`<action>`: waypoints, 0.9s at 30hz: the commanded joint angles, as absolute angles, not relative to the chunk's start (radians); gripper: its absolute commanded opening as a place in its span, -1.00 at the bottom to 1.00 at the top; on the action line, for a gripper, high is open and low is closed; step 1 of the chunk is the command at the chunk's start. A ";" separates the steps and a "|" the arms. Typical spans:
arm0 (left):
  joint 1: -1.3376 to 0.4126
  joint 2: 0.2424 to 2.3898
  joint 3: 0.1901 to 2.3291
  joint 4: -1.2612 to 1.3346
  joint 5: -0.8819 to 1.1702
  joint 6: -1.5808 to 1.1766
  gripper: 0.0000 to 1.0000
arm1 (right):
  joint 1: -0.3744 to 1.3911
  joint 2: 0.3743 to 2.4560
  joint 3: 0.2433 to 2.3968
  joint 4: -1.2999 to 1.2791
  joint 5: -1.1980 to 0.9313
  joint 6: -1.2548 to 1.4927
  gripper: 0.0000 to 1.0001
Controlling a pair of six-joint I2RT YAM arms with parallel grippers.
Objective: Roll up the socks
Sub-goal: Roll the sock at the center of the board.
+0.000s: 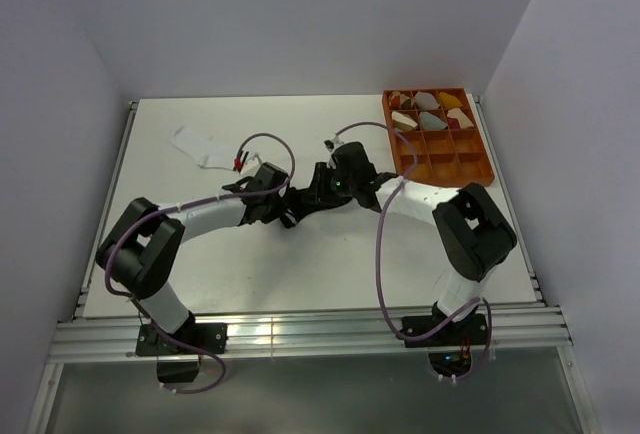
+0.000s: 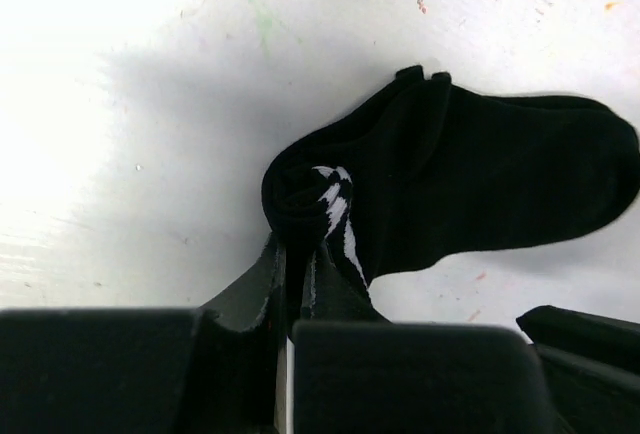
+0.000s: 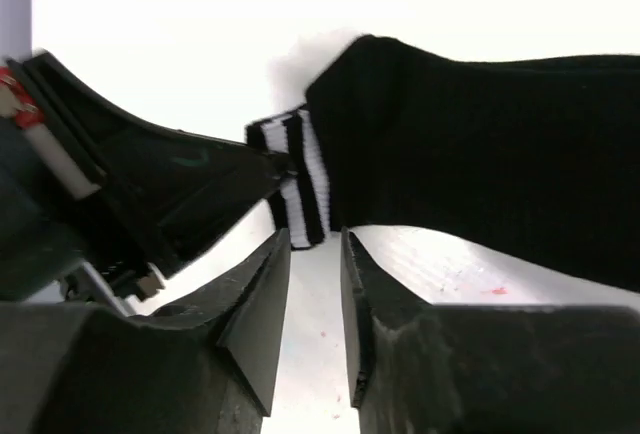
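The black sock (image 2: 490, 184) lies flat on the table, its white-striped cuff (image 2: 305, 199) curled into a small roll. My left gripper (image 2: 298, 246) is shut on that rolled cuff. The right wrist view shows the striped cuff (image 3: 298, 179) just beyond the tips of my right gripper (image 3: 315, 242), which is open with nothing between its fingers. From above, both grippers meet at mid-table, left gripper (image 1: 290, 210) and right gripper (image 1: 320, 188), hiding most of the black sock. The white sock (image 1: 196, 144) lies apart at the far left.
An orange compartment tray (image 1: 470, 166) with several rolled bundles stands at the back right. The left arm's cable loops over the table near the white sock. A dark part of the right gripper (image 2: 585, 336) shows at the left wrist view's lower right.
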State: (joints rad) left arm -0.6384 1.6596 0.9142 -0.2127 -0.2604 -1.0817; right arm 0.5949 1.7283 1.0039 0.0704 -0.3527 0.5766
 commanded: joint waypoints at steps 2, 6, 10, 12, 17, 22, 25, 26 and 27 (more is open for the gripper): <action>-0.641 1.726 1.014 -0.426 -0.340 -0.963 -0.99 | 0.592 1.729 0.953 0.155 -0.304 0.584 -0.35; -0.644 1.758 1.074 -0.478 -0.341 -0.940 -0.99 | 0.607 1.749 0.916 0.256 -0.322 0.617 -0.43; -0.646 1.801 1.123 -0.528 -0.330 -0.911 -0.99 | 0.620 1.744 0.858 0.414 -0.327 0.655 -0.41; -0.646 1.822 1.147 -0.544 -0.327 -0.902 -0.99 | 0.623 1.750 0.830 0.465 -0.336 0.667 -0.37; -0.650 1.853 1.195 -0.598 -0.334 -0.887 -0.99 | 0.637 1.785 0.798 0.621 -0.385 0.704 -0.31; -0.650 1.884 1.249 -0.638 -0.334 -0.871 -0.99 | 0.663 1.830 0.807 0.692 -0.419 0.690 -0.31; -0.650 1.899 1.267 -0.649 -0.328 -0.868 -0.99 | 0.672 1.845 0.815 0.696 -0.426 0.687 -0.34; -0.649 1.907 1.270 -0.650 -0.327 -0.870 -0.99 | 0.675 1.856 0.819 0.693 -0.426 0.686 -0.35; -0.650 1.910 1.278 -0.655 -0.327 -0.870 -0.99 | 0.678 1.861 0.821 0.689 -0.425 0.686 -0.37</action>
